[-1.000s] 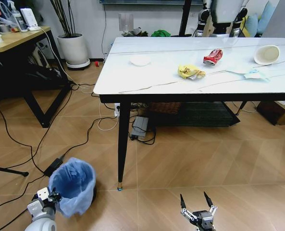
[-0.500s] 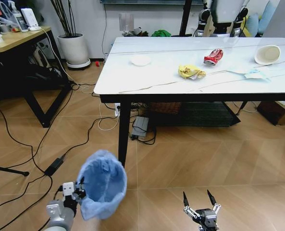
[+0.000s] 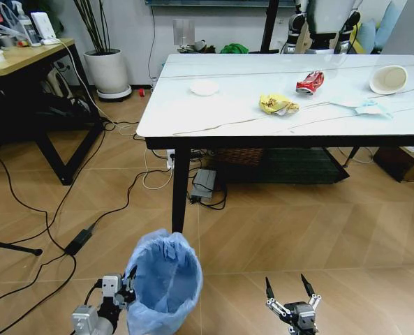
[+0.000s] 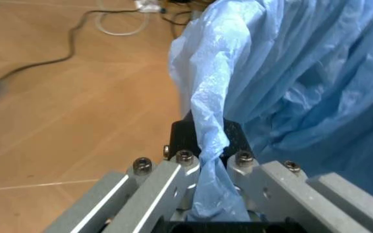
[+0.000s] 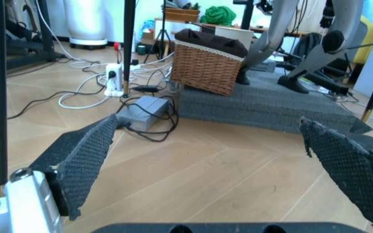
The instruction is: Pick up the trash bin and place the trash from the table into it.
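Head view: trash bin [image 3: 163,283] in left gripper [image 3: 123,294], bag-lined.

— Setting?
— Robotics lab or test room dressed as an office.
— Evidence?
— Wood-look floor strewn with loose cables [image 3: 32,209]; power strip [image 5: 114,73]; wooden desk [image 3: 18,56] with equipment; another robot [image 3: 325,24] behind the marble-look table [image 3: 193,115]; wicker basket [image 5: 206,65]; potted plant [image 3: 107,70].

No text, label, brand, number or sign can be read anywhere here (the crushed red can [image 3: 309,82] on the bench [image 3: 193,115] carries markings, but they are too small to make out).
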### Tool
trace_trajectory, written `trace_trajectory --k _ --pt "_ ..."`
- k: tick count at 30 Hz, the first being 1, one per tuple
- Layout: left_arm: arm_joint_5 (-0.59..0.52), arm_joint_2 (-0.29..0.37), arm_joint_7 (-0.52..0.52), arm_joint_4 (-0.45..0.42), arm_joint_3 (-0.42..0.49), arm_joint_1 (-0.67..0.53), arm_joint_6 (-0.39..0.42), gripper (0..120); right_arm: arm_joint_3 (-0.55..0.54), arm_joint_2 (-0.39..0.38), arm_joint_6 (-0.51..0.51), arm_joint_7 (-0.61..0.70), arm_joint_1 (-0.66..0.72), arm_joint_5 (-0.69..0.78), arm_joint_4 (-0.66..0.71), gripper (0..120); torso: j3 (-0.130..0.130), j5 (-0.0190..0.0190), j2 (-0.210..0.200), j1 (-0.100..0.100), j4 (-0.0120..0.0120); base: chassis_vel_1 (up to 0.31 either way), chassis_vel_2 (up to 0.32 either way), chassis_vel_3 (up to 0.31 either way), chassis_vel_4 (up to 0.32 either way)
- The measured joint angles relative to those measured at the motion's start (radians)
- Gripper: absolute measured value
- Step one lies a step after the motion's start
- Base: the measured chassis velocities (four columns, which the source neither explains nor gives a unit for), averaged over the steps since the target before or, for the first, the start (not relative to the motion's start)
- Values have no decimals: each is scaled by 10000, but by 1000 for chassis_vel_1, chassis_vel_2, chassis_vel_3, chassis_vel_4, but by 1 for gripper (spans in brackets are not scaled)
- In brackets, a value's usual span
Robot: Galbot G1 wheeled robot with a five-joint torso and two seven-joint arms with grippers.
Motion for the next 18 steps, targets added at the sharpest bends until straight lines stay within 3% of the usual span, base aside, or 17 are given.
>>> trace_trajectory --k 10,18 --pt "-536 560 820 -1375 279 771 153 0 -6 0 -95 -6 -58 -219 96 100 0 2 1 0 0 0 0 0 0" --pt "-201 950 612 -1782 340 1034 -29 0 -18 0 -154 -7 -118 -443 120 100 0 0 0 0 0 0 0 0 0"
